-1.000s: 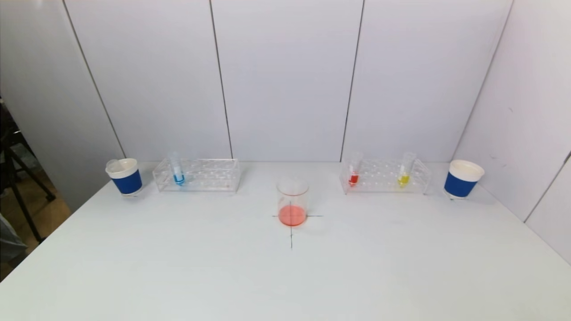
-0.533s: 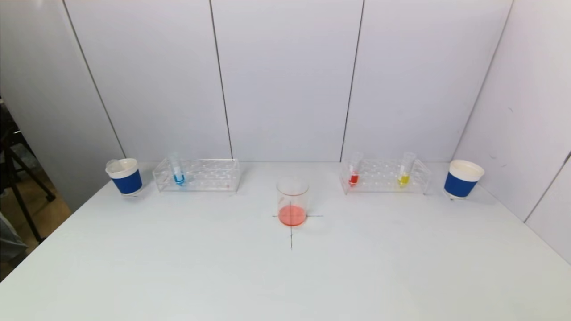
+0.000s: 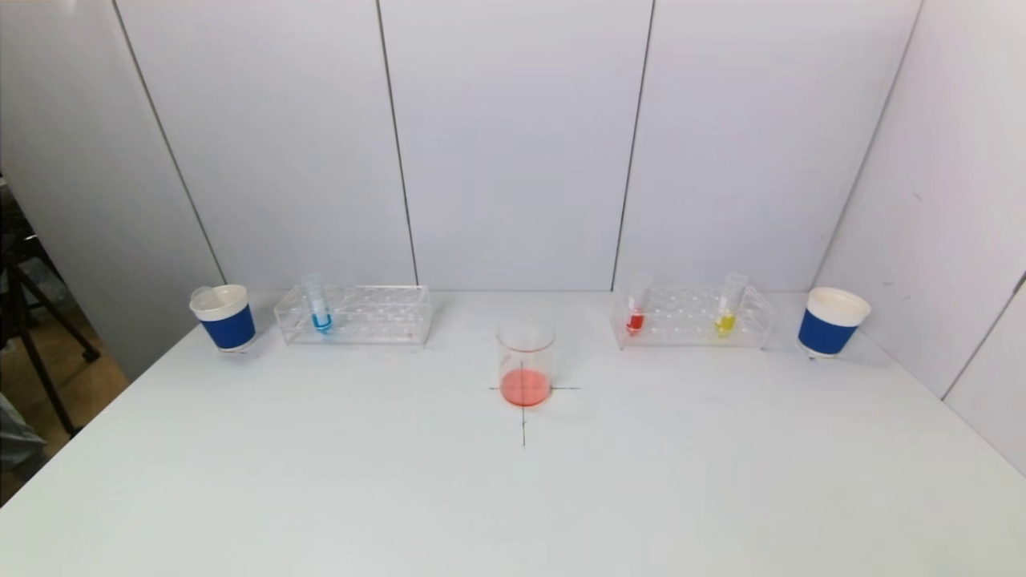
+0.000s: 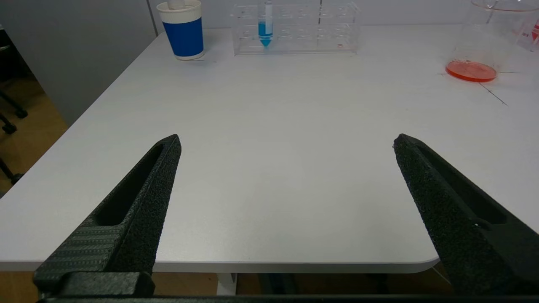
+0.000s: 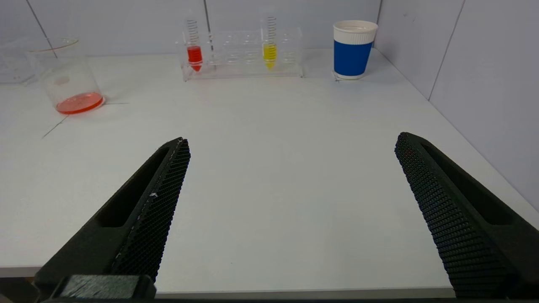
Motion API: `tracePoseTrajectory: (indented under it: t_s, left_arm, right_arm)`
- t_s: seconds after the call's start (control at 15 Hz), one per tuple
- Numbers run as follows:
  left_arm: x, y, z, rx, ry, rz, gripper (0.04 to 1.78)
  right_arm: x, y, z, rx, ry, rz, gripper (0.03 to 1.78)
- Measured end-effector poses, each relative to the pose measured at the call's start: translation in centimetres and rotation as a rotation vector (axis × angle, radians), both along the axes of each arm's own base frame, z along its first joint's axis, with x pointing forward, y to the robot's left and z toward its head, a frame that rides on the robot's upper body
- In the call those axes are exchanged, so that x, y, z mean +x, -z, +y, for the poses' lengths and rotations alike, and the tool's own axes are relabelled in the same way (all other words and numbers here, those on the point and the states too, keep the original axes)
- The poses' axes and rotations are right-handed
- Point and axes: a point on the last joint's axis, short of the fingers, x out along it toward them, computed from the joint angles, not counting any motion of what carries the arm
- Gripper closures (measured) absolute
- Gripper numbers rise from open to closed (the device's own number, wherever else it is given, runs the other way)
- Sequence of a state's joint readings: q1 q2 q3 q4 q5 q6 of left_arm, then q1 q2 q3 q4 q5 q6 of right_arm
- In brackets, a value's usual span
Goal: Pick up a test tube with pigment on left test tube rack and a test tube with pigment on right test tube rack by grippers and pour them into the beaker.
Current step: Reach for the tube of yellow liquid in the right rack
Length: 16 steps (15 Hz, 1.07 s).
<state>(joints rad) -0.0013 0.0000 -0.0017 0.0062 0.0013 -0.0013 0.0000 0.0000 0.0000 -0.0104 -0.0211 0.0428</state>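
A clear beaker (image 3: 525, 361) with red liquid at its bottom stands mid-table on a drawn cross; it also shows as the beaker (image 4: 484, 46) and the beaker (image 5: 67, 80) in the wrist views. The left rack (image 3: 357, 314) holds a blue-pigment tube (image 3: 319, 304). The right rack (image 3: 693, 316) holds a red tube (image 3: 636, 308) and a yellow tube (image 3: 727, 308). My left gripper (image 4: 286, 143) hangs open at the table's near edge, far from its rack. My right gripper (image 5: 292, 141) is likewise open and empty at the near edge. Neither arm shows in the head view.
A blue-and-white paper cup (image 3: 224, 317) stands left of the left rack, with something pale sticking out of it. Another such cup (image 3: 830, 322) stands right of the right rack. Grey wall panels close the back and right side. The table's left edge (image 3: 96, 401) drops to the floor.
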Motion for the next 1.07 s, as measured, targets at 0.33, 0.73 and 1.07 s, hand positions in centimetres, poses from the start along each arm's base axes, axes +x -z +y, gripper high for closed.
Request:
tracePoseTrajectory:
  t_s: [0.33, 0.73, 1.07]
  left_arm:
    - [0.0, 0.0, 0.0, 0.0, 0.001, 0.0, 0.06]
    - [0.0, 0.0, 0.0, 0.0, 0.0, 0.0, 0.06]
    - [0.0, 0.0, 0.0, 0.0, 0.001, 0.0, 0.06]
  right_arm:
    - [0.0, 0.0, 0.0, 0.0, 0.0, 0.0, 0.04]
    - [-0.1, -0.4, 0.0, -0.02, -0.001, -0.011, 0.04]
    - [-1.5, -4.6, 0.1, -0.059, -0.031, -0.088, 0.04]
